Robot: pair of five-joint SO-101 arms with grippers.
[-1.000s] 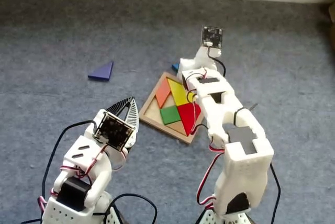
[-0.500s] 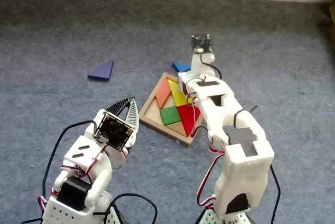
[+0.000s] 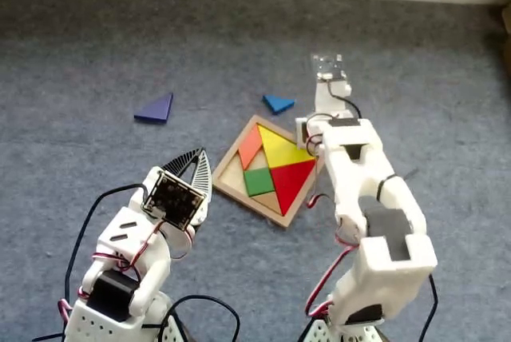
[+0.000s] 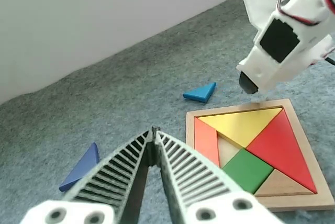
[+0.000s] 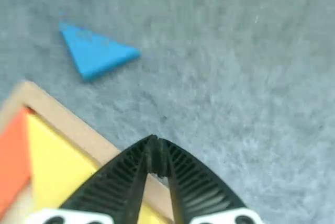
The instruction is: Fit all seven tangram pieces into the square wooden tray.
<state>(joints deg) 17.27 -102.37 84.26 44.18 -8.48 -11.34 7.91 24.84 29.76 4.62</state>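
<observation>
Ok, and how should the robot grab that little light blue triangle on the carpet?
By its thin side edges, coming straight down from above. The light blue triangle lies flat on the carpet, clear of the wooden tray, so nothing blocks its sides. It is probably best to pinch across its wide middle, not a pointy tip. The right gripper is shut and would need to open first.

The left arm (image 3: pixel 132 254) sat folded back near its base, elbow low. The left gripper (image 3: pixel 201 153) was raised and pointed forward, ribbed black fingers (image 4: pixel 180 164) meeting at the tips. The right arm (image 3: pixel 359 182) was stretched well forward, links nearly in line, wrist bent down. The right gripper (image 5: pixel 153 140) pointed downward, fingers closed tip to tip.
</observation>
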